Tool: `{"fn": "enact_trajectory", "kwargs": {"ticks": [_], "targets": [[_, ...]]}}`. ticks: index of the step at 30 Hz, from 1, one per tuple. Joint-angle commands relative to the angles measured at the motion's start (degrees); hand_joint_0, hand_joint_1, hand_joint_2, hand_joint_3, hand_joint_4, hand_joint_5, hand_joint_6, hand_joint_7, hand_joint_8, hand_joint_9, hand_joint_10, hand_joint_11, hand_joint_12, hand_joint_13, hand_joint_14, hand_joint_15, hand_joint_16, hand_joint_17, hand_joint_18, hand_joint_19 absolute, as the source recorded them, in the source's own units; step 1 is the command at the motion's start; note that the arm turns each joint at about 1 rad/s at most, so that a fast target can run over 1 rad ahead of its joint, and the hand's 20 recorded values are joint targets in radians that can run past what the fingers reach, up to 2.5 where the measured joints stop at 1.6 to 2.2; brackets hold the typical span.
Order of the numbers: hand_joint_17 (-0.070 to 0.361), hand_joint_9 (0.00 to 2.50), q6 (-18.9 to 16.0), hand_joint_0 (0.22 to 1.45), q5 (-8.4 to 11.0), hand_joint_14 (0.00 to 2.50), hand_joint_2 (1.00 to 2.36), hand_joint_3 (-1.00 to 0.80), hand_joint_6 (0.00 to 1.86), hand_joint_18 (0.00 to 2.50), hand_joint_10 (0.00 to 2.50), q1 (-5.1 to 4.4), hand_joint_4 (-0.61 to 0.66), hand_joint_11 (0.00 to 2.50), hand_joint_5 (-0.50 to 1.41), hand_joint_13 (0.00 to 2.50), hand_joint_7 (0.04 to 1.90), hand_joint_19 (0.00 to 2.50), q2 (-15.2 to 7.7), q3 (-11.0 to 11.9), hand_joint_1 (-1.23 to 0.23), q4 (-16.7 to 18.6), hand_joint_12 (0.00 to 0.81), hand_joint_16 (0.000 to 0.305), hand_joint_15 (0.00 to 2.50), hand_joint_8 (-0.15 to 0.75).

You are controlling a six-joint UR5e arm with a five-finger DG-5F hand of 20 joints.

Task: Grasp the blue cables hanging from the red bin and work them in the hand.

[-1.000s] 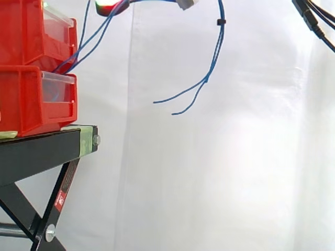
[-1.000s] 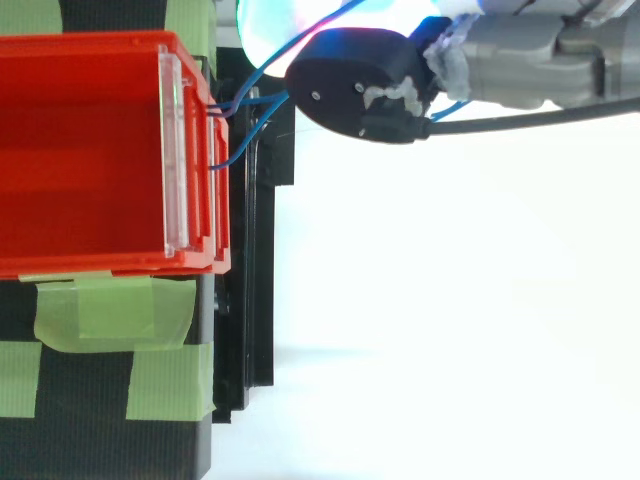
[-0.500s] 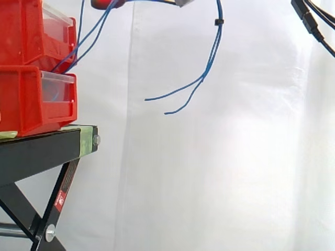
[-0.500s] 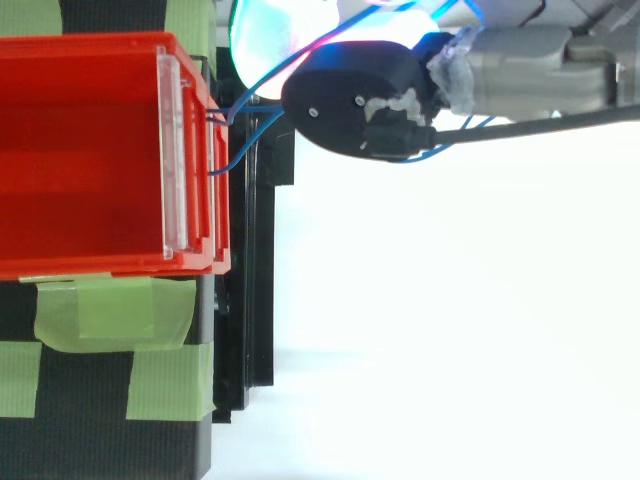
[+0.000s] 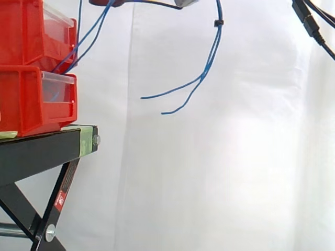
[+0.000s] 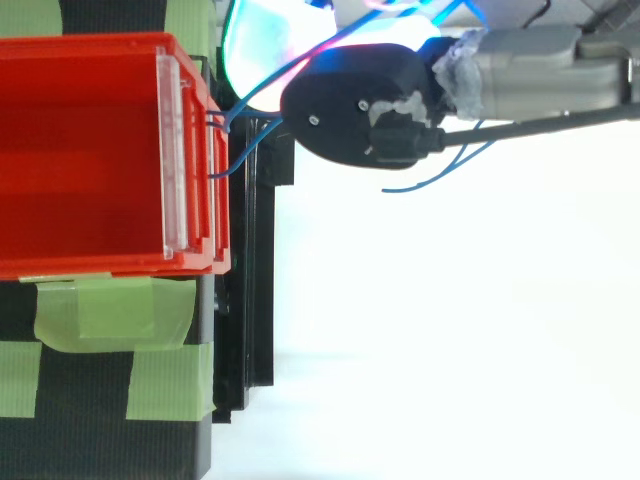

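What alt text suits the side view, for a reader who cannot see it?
Blue cables rise from stacked red bins on a black stand to the hand at the top edge, then fall further right, loose ends free before a white curtain.

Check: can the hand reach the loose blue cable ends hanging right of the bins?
Likely yes. The cable ends dangle in open air before the curtain, clear of the red bins; the hand is above them and would have to come down.
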State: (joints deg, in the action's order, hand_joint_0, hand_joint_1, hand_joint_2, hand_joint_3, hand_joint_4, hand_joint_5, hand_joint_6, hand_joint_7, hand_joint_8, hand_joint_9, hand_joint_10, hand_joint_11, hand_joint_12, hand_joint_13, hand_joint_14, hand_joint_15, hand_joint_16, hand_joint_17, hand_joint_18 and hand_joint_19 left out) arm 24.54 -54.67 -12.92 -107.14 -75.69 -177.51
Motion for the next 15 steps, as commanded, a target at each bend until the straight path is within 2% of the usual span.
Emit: {"fn": "enact_trajectory", "kwargs": {"ticks": [1,4,8,15], "targets": [[0.183,1.74,0.0,0.89,-0.09,2.5,1.01,-0.09,0.02,2.5,2.5,0.0,0.25,2.5,0.51,2.09,1.2,0.76,0.0,0.0,-0.76,-1.6,0.771,0.244,2.01,0.519],[0.183,1.74,-0.1,0.85,-0.18,2.5,1.02,-0.26,0.02,2.5,2.5,0.0,0.24,2.5,0.5,2.09,1.23,0.76,0.0,-0.1,-0.74,-2.4,0.771,0.244,2.01,0.519],[0.183,1.74,-0.1,0.83,-0.18,2.5,1.02,-0.39,0.02,2.5,2.5,0.0,0.19,2.5,0.48,2.09,1.28,0.76,0.0,0.0,-0.72,-2.7,0.771,0.244,2.01,0.519],[0.183,1.74,0.0,0.85,-0.18,2.5,1.02,-0.51,0.02,2.5,2.5,0.0,0.19,2.5,0.48,2.09,1.29,0.76,0.0,-0.1,-0.72,-2.7,0.771,0.244,2.01,0.519]]}}
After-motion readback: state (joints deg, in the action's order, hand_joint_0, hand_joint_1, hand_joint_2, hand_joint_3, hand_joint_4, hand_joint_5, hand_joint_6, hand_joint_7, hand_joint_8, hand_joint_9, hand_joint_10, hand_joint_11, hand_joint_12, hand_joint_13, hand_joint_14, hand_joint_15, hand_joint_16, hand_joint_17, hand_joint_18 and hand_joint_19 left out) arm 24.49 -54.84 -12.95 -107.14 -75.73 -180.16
